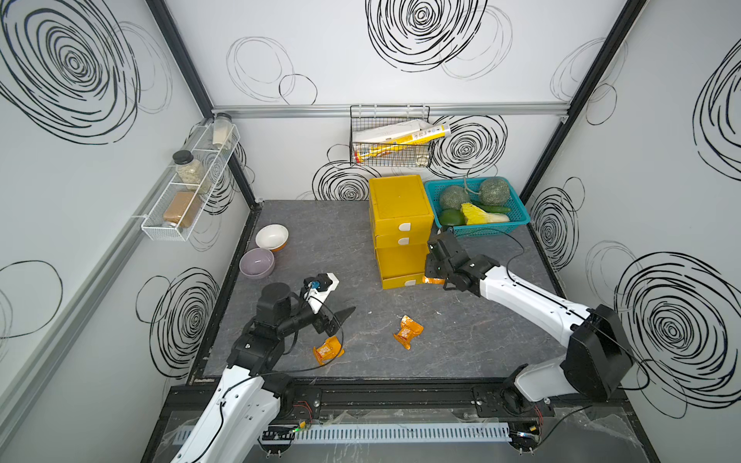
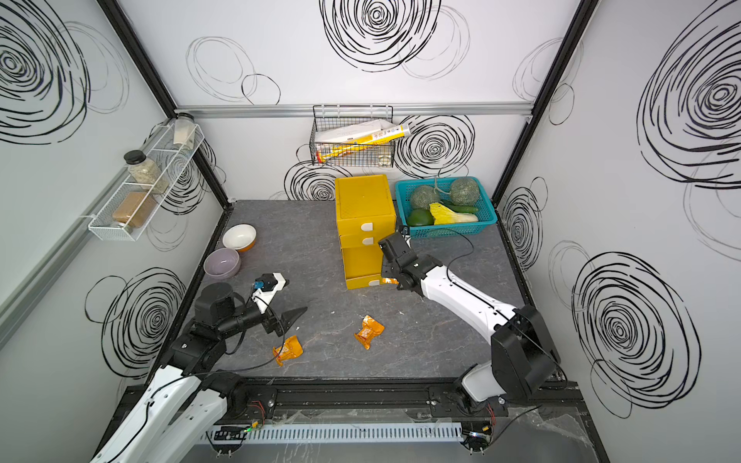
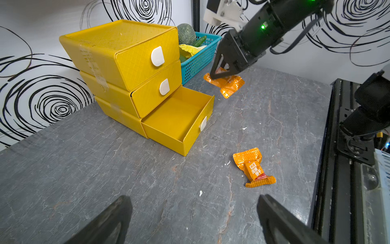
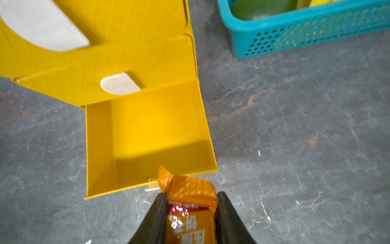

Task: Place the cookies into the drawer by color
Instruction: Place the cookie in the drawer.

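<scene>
Boxed in by white walls scrawled with black swirls, over a grey veined table. At the back, yellow drawers beside a teal basket, bottom drawer pulled out. Right claw pinching an orange packet just beside its front corner. Left claw spread wide. Loose on the table, a second packet and a third packet.

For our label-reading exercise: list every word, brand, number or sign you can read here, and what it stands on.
"压缩饼干": white label of the orange packet lying mid-table.
"压缩", upside down, rest glared: held orange packet.
Too small: third packet; boxes in wire basket.
</scene>
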`<control>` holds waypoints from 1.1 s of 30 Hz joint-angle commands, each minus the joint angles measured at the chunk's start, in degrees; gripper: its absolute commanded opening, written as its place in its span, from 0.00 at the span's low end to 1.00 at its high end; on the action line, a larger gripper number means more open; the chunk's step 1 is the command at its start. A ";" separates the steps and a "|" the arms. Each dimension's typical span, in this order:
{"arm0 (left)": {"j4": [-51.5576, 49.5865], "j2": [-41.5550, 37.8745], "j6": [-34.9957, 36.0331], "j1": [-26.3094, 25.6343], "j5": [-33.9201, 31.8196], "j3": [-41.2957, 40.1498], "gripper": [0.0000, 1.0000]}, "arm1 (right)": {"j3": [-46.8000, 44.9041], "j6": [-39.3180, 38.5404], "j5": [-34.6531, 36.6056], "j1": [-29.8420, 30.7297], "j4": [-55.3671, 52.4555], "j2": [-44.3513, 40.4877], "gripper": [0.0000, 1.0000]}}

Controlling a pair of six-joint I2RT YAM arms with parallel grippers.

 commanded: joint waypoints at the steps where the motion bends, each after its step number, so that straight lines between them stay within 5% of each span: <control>1: 2.12 -0.44 0.65 0.62 0.95 -0.47 0.99 | 4.47 -3.06 -0.36 -1.16 1.31 3.43 0.27; 13: 2.26 -1.35 0.84 0.63 1.23 -0.51 0.99 | 14.43 -4.75 -3.98 -3.81 3.23 15.28 0.28; 18: 1.79 -1.42 0.98 0.75 0.38 -0.26 0.99 | 16.71 -4.75 -5.03 -3.95 2.15 17.90 0.49; 33: 1.55 -2.04 1.21 0.93 1.01 -0.25 0.99 | 9.53 -4.56 -3.35 -3.95 2.50 8.47 0.68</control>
